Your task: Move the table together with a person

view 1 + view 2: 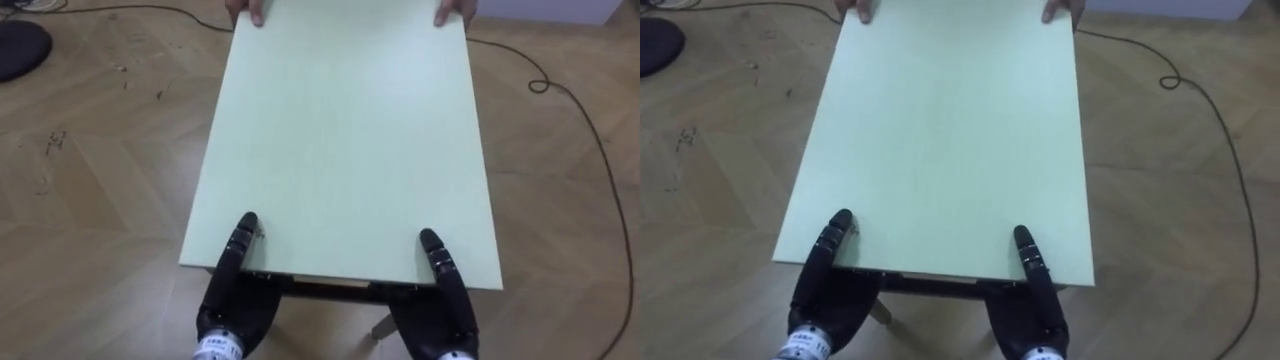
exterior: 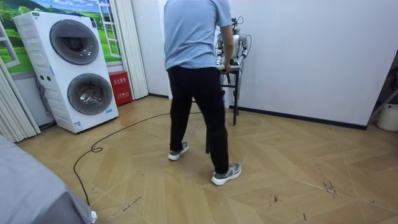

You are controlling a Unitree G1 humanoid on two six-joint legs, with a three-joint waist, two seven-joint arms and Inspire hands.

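Observation:
A table with a pale green top (image 1: 345, 130) stretches away from me over the wooden floor. My left hand (image 1: 228, 305) grips its near edge at the left, thumb lying on the top and palm under the edge. My right hand (image 1: 445, 310) holds the near edge at the right the same way. A person's two hands (image 1: 455, 12) grasp the far edge. In the room view the person (image 2: 196, 81) stands with their back to the camera, holding the table (image 2: 227, 65) in front of me by the white wall.
A dark cable (image 1: 580, 110) runs over the floor right of the table, and a dark round base (image 1: 20, 45) lies at the far left. Stacked washing machines (image 2: 74, 68) and a red box (image 2: 119, 87) stand at the room view's left.

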